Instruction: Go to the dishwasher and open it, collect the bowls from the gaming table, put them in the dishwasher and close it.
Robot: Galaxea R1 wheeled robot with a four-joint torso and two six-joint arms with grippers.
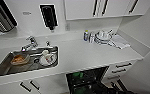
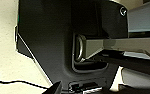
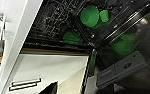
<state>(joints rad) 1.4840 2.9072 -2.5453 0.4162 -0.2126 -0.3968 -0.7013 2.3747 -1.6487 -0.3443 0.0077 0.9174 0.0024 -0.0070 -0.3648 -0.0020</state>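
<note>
The dishwasher [image 1: 87, 80] stands open under the white counter, its dark racks exposed. In the right wrist view lime green bowls sit in the rack: a large one [image 3: 89, 16], a smaller green piece [image 3: 104, 15] beside it and another [image 3: 71, 37] lower down. The open door [image 3: 126, 67] shows a grey detergent compartment and a green reflection. A green bowl [image 1: 77, 74] also shows in the head view. A dark part of my right gripper [image 3: 50, 88] hovers beside the dishwasher front. My left gripper [image 2: 54, 88] hangs by the robot's dark body. The gaming table is out of view.
A steel sink [image 1: 3, 68] with dishes and a faucet [image 1: 31, 43] lies at the left of the counter. Bottles and stacked dishes [image 1: 103, 36] stand at the back right. White drawers with black handles [image 1: 122, 68] flank the dishwasher. A wall closes the right side.
</note>
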